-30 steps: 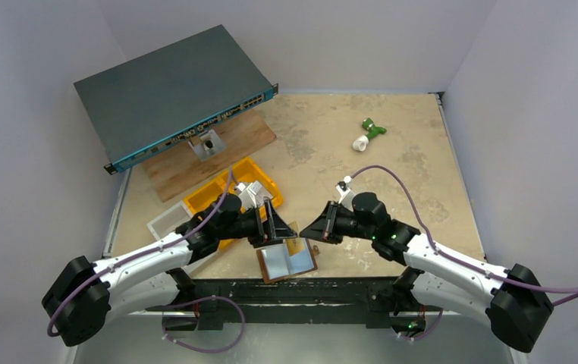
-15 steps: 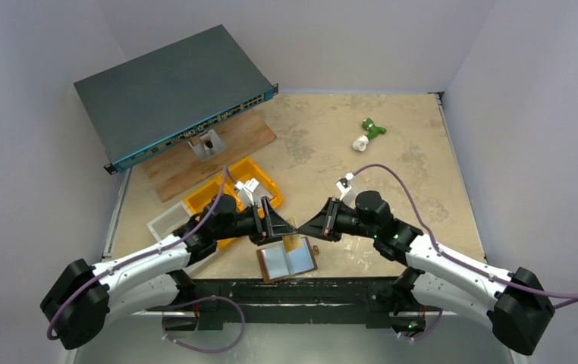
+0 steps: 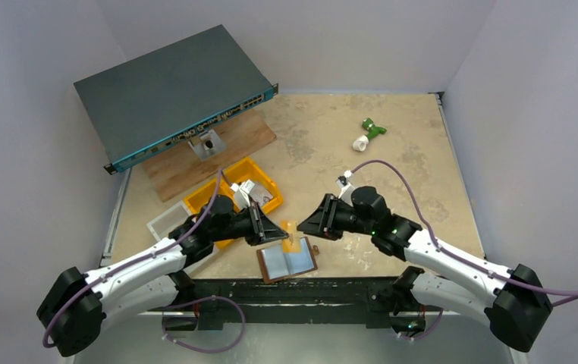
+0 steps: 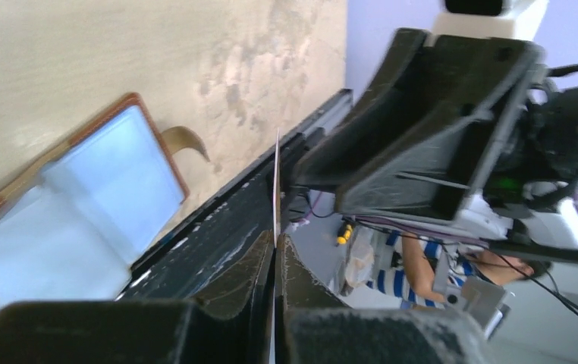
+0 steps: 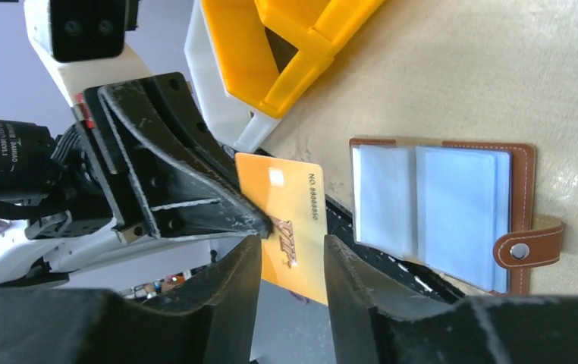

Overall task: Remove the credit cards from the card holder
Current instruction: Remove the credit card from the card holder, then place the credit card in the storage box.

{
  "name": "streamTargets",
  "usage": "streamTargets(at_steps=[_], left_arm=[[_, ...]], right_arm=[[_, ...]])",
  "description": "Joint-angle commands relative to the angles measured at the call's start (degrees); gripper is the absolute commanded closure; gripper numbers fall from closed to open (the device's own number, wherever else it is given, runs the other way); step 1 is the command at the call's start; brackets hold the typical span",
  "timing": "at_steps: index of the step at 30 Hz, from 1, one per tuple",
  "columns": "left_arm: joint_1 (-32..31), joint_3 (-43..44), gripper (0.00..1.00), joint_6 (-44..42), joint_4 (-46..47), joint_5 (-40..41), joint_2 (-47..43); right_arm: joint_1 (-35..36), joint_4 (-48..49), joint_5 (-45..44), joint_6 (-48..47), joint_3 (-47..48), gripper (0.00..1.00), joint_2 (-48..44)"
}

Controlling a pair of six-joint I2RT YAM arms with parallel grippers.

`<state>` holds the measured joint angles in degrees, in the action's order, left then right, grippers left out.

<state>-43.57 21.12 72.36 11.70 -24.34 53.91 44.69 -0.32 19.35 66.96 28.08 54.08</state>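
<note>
An orange credit card [image 5: 293, 212] hangs just above the table's near edge. My left gripper [image 4: 276, 241] is shut on it; the card shows there as a thin edge [image 4: 277, 182] between the pressed fingers. My right gripper [image 5: 290, 246] faces it from the right, jaws open and apart from the card. In the top view the two grippers [image 3: 280, 233] [image 3: 302, 225] meet over the card [image 3: 291, 238]. The card holder [image 5: 525, 189] lies open flat below them [image 3: 287, 263], snap tab out, with pale blue pockets.
A yellow bin [image 3: 259, 176] and a clear white tray [image 3: 166, 219] sit behind my left arm. A network switch [image 3: 168, 89] rests on a wooden board [image 3: 229, 144] at the back left. A green and white object [image 3: 368, 134] lies far right.
My left gripper has shut on the orange card. My right gripper, shut on it before, has opened and let go. Both arms shifted slightly left.
</note>
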Motion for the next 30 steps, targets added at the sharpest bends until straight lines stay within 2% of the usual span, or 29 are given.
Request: streamTargets(at_steps=[1, 4, 5, 10, 14, 21, 30], left_arm=[[-0.2, 6.52, 1.0, -5.68, -19.43, 7.58, -5.86], [-0.06, 12.39, 1.0, -10.08, -36.5, 15.84, -10.2], [0.12, 14.45, 1.0, -11.14, -41.86, 18.24, -10.83], [1.23, 22.4, 1.0, -14.46, -62.2, 28.0, -11.39], [2.37, 25.9, 1.0, -14.26, -73.18, 34.76, -11.4], [4.89, 30.66, 1.0, -12.41, -86.55, 44.19, -12.17], [7.0, 31.88, 1.0, -10.46, -92.17, 49.82, -12.51]], right_arm=[[0.4, -3.74, -3.65, -5.27, 4.34, 0.6, 0.83], [0.76, -1.2, -3.02, -5.19, 2.64, 0.57, 2.31], [1.09, -0.25, -3.03, -5.01, 2.22, 0.6, 3.05], [4.92, 3.71, -4.27, -5.39, 3.15, 0.86, 9.68], [8.21, 6.08, -5.53, -5.79, 4.92, 0.95, 16.74], [10.68, 11.47, -4.84, -6.9, 6.44, 1.0, 27.24], [12.27, 15.13, -3.91, -7.62, 7.7, 1.0, 34.9]])
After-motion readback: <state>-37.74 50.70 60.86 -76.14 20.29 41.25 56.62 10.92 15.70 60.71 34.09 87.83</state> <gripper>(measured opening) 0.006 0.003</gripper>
